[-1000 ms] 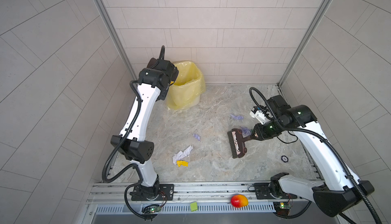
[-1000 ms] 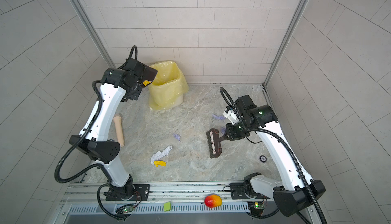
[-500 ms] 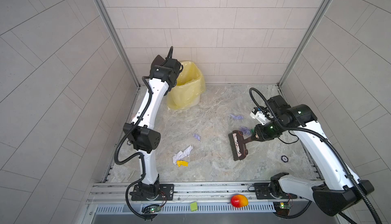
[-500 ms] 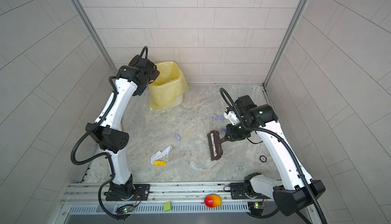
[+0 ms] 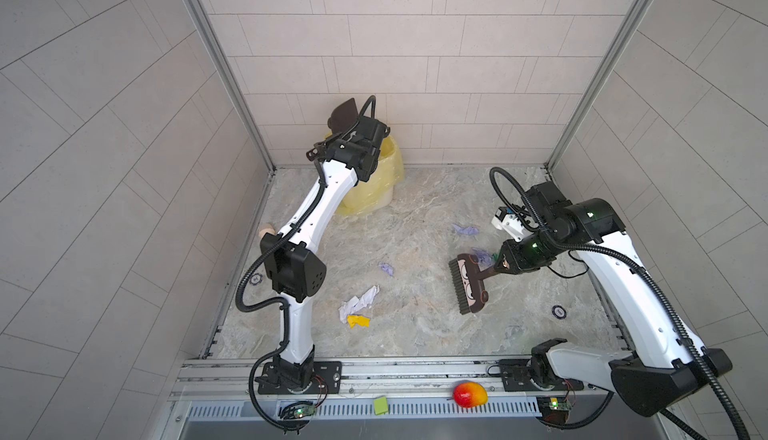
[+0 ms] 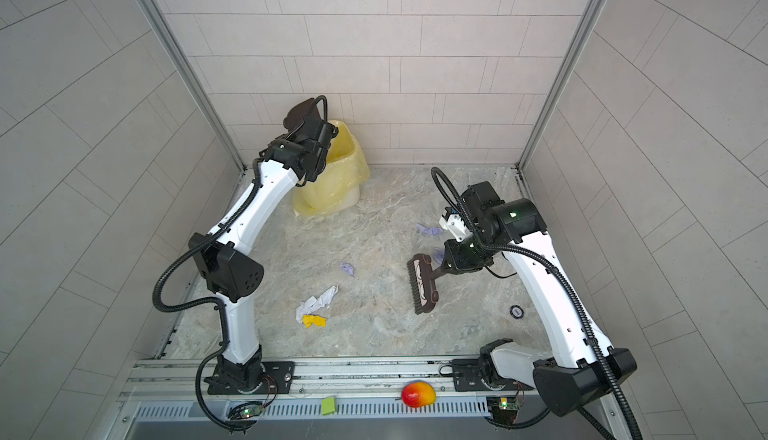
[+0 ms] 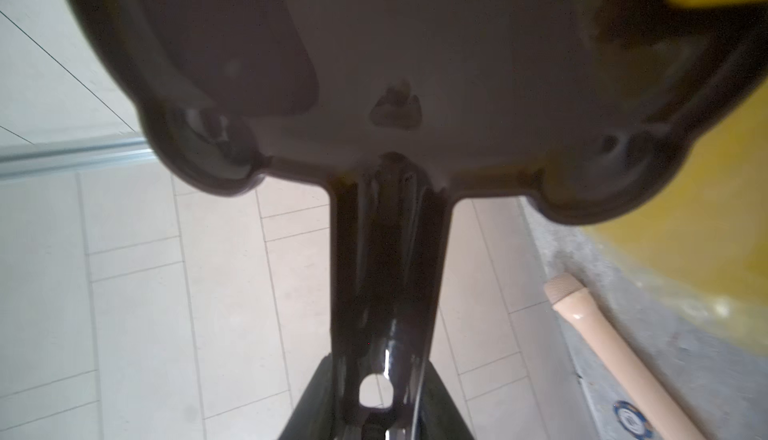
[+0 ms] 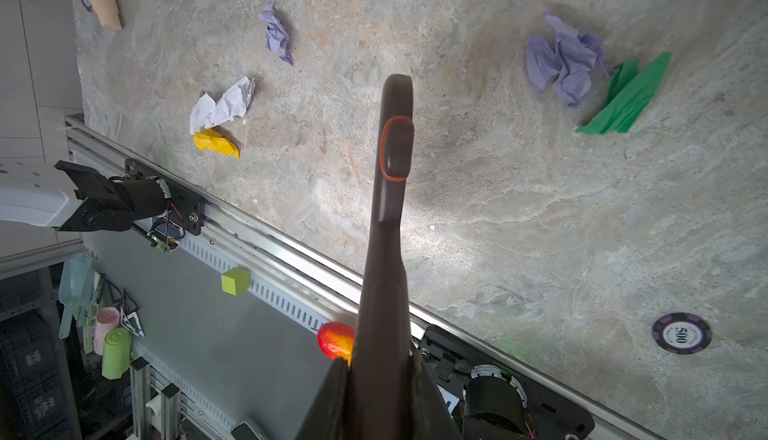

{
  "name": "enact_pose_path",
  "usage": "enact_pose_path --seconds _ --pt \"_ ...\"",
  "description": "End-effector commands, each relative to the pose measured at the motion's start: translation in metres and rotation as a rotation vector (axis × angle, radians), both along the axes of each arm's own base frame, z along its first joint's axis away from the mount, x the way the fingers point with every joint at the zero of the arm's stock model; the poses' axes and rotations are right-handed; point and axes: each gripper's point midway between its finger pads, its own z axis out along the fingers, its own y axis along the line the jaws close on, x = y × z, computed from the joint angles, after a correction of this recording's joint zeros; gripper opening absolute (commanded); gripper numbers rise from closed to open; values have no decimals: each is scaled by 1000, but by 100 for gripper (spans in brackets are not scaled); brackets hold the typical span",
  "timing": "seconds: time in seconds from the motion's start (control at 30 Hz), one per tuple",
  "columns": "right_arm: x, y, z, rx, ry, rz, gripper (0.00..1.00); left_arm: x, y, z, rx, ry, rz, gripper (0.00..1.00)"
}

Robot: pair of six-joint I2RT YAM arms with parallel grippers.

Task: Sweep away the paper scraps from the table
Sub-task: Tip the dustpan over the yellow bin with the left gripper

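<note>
Clamping brush [image 5: 468, 283], right end effector [image 5: 500, 265] near paper scraps [image 5: 482, 256]

Bare table [image 5: 415, 218] between brush [image 5: 467, 284] and white scrap [image 5: 360, 297]

Lavender, white, yellow paper scraps [image 5: 359, 299]; grey-beige table [image 5: 415, 218] (pale veins).

The number "500" is being displayed in dark print on the pale centre of a purple poker chip [image 8: 681, 339] that is lying on the table [image 8: 519, 218], in the right wrist view. Fine lettering is being carried round its rim but is too small to be read. In both top views the chip [image 5: 559, 311] [image 6: 516, 311] is being shown too small for its marks to be made out.
</note>
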Motion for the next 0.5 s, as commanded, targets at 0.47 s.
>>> enact_pose_path --seconds 0.47 --pt "-4 2 5 18 -15 24 0 6 -4 37 202 -84 -52 0"
